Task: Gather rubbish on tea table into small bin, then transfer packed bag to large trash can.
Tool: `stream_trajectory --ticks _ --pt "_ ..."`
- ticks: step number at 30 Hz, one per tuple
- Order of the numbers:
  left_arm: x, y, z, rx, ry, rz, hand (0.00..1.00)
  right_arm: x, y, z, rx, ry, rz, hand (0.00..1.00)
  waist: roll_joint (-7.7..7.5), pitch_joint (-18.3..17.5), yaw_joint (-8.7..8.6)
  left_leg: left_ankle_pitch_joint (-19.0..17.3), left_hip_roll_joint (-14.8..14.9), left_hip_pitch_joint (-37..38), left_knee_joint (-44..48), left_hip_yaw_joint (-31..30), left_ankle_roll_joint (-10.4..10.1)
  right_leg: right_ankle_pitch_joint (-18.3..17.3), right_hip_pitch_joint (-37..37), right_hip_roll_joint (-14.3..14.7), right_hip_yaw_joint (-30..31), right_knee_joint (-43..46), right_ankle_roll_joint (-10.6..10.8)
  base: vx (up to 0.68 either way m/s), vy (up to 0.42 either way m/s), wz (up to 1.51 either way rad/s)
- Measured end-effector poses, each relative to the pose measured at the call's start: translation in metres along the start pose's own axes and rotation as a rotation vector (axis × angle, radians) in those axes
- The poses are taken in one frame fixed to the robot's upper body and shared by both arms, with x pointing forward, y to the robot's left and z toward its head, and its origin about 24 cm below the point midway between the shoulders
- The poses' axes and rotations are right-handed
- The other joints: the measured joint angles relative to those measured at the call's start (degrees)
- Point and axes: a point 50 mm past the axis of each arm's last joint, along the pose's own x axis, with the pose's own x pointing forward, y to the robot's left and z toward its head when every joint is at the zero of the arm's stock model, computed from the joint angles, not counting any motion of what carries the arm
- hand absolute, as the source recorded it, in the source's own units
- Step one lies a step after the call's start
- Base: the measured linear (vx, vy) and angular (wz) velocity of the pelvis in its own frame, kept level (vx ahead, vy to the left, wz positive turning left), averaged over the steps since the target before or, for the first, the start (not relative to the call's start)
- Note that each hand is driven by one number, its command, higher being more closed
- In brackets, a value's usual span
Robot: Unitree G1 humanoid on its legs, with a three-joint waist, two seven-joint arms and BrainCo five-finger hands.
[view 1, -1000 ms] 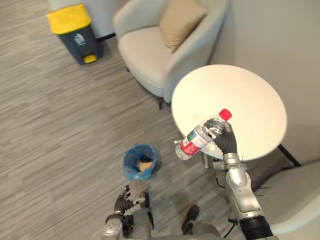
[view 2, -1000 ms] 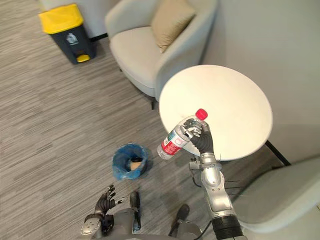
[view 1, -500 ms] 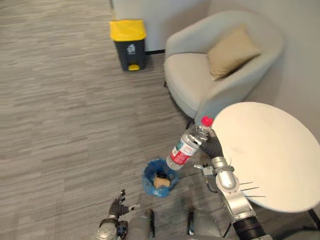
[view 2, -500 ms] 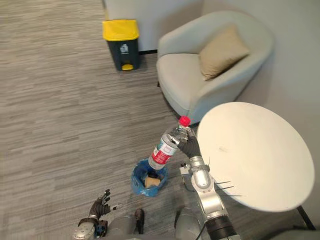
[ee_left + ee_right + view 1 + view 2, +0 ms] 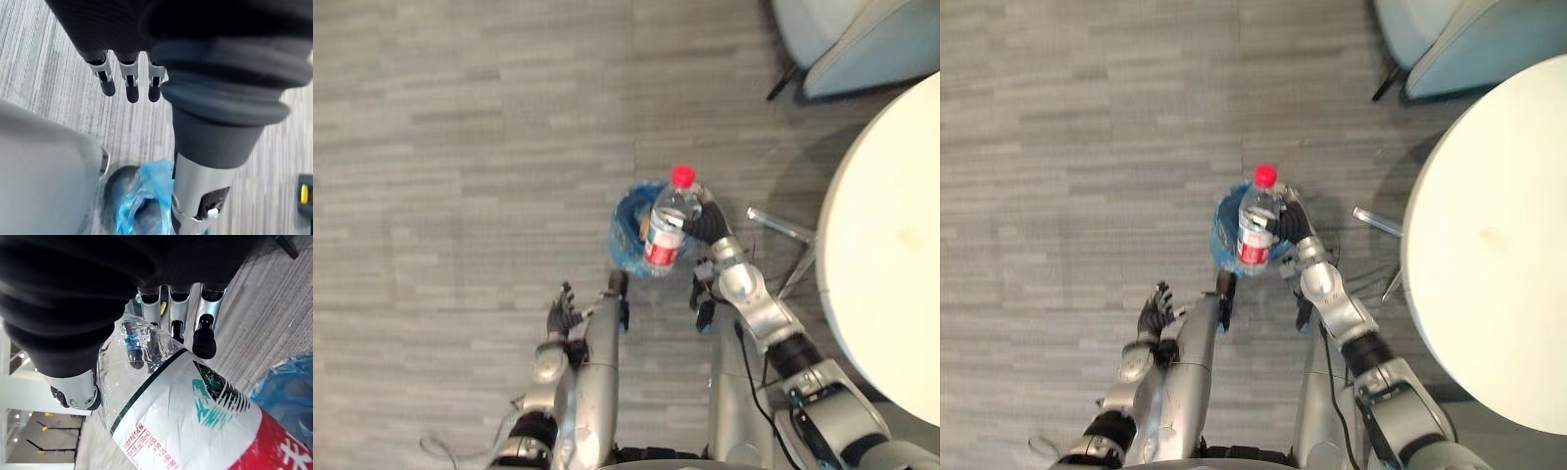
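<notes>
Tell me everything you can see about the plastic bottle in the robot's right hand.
The plastic bottle is clear, with a red cap and a white, red and green label round its lower half. The right hand has its fingers curled round its upper body. It is held off the floor, lined up over the blue-bagged small bin.

Head cam's tipped way down over the last second, so I'm looking almost straight at the floor now. My right hand (image 5: 707, 219) has swung the bottle (image 5: 665, 227) off the tea table (image 5: 891, 264) edge. It now overlaps the small bin (image 5: 625, 233) and slants less than before.
</notes>
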Motion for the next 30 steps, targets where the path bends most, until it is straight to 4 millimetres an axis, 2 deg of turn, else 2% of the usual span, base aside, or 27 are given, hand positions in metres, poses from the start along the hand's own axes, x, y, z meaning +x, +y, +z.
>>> stream_trajectory --ticks 3,4,8,9,14,20,24,30 --pt "0.01 -0.001 0.026 -0.081 -0.101 0.024 0.0 0.025 -0.013 0.018 -0.061 -0.058 -0.067 1.0 -0.11 0.92 0.49 0.16 0.37 -9.3 4.83 0.11 -0.31 -1.1 -9.12 -1.07 -0.32 5.92 -0.68 -0.12 -0.043 0.18" --pt "0.013 -0.004 0.036 -0.101 -0.132 0.018 0.0 0.033 -0.02 0.022 -0.095 -0.067 -0.098 1.0 -0.09 1.02 1.32 0.17 0.48 -12.12 6.43 0.12 -0.43 -1.26 -12.04 -1.18 -0.15 7.59 -0.88 -0.08 -0.018 0.0" --pt "0.015 0.001 0.051 -0.118 -0.192 0.026 0.0 0.05 -0.037 0.037 -0.152 -0.118 -0.159 1.0 -0.15 1.16 1.67 0.47 0.79 -18.03 9.73 -0.12 -0.76 -1.71 -17.72 -1.4 -0.18 10.79 -0.72 -0.06 0.012 -0.01" --pt "0.015 0.002 0.052 -0.121 -0.193 0.029 0.0 0.053 -0.042 0.039 -0.161 -0.125 -0.176 0.0 -0.16 1.16 1.7 0.47 0.8 -19.07 10.04 -0.18 -0.75 -1.75 -18.79 -1.54 -0.13 11.18 -0.66 -0.04 0.022 0.0" --pt "0.015 0.004 0.054 -0.117 -0.201 0.031 0.0 0.055 -0.054 0.03 -0.198 -0.074 -0.21 0.0 -0.16 1.16 1.73 0.49 1.11 -20.97 9.93 -0.12 -0.74 -1.75 -20.56 -1.62 -0.24 11.15 -0.65 -0.04 0.025 0.01" --pt "0.014 0.007 0.056 -0.111 -0.215 0.03 0.0 0.048 -0.05 0.028 -0.188 -0.081 -0.221 0.0 -0.29 1.09 1.67 0.7 1.79 -20.96 9.67 0.22 -1.08 -1.83 -20.67 -1.25 -0.32 10.87 -0.55 -0.01 0.028 -0.04" --pt "0.015 0.009 0.057 -0.1 -0.218 0.034 0.0 0.026 -0.038 0.029 -0.211 -0.133 -0.193 0.0 -0.44 1.02 1.43 0.71 2.59 -19.64 9.08 0.58 -1.07 -1.81 -19.41 -0.67 -0.38 9.88 -0.55 0.0 0.02 -0.06" --pt "0.013 0.005 0.055 -0.071 -0.209 0.011 0.0 -0.006 -0.007 0.01 -0.252 -0.115 -0.039 0.0 -1.46 0.46 0.86 0.7 3.66 -15.24 6.09 1.45 -1.05 -1.51 -15.16 0.3 -0.46 6.35 -0.18 -0.01 0.015 -0.07"
